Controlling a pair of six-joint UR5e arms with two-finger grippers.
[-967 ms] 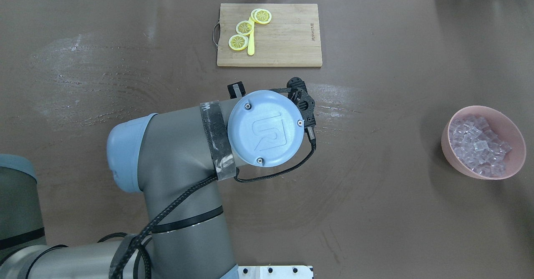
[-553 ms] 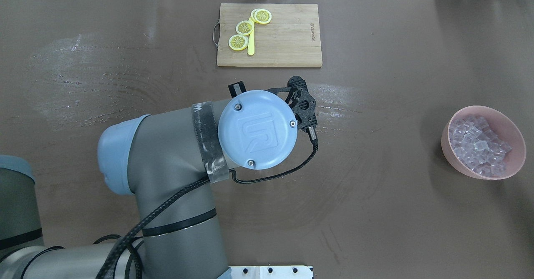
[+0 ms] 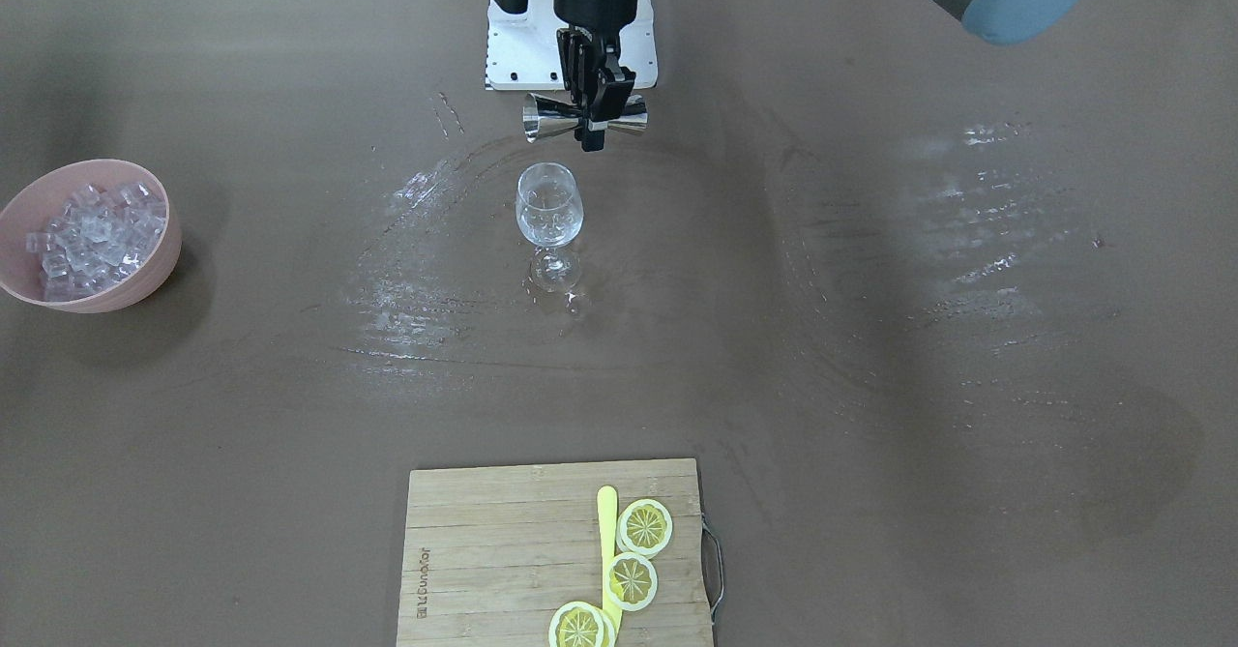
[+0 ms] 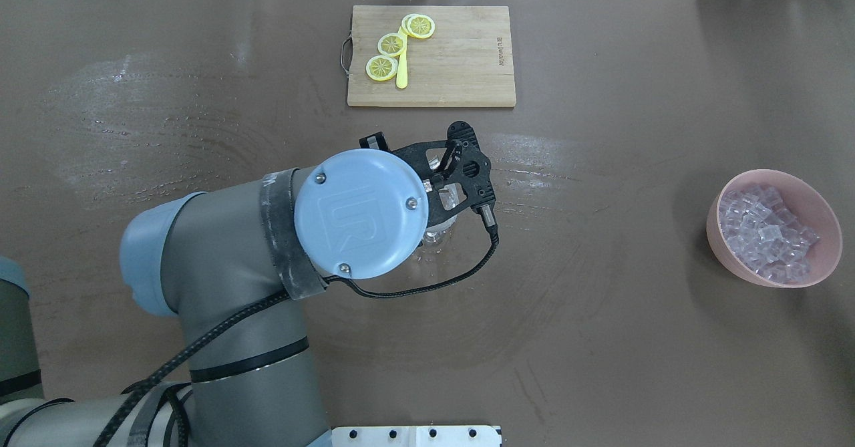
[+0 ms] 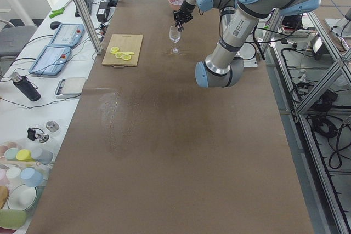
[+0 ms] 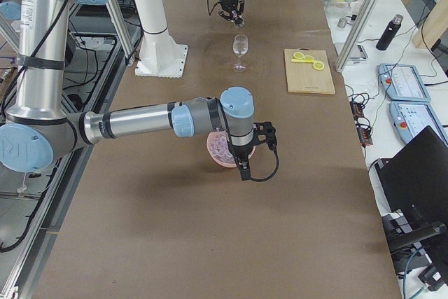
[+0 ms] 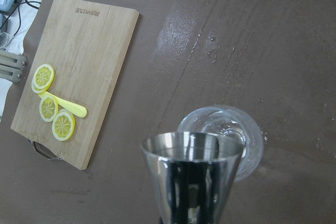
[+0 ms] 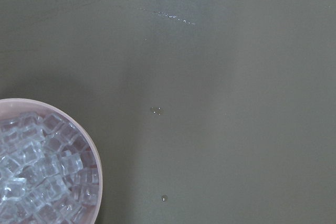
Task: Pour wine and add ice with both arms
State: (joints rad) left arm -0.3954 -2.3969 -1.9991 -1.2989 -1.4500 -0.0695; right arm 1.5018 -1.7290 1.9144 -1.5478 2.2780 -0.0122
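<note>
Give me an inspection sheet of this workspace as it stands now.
Surface: brown table, with wet streaks around the middle.
Job's things: wine glass upright mid-table. The steel jigger is held on its side above it. The ice is heaped in a pink bowl.
Clutter: cutting board with four lemon slices and a yellow pick.
Grippers: left gripper is shut on the jigger. The right gripper hangs over the bowl; open or shut cannot be told.
Cables: black cable loops off the left wrist.
Surroundings: white stand; tablets on a side bench.
</note>
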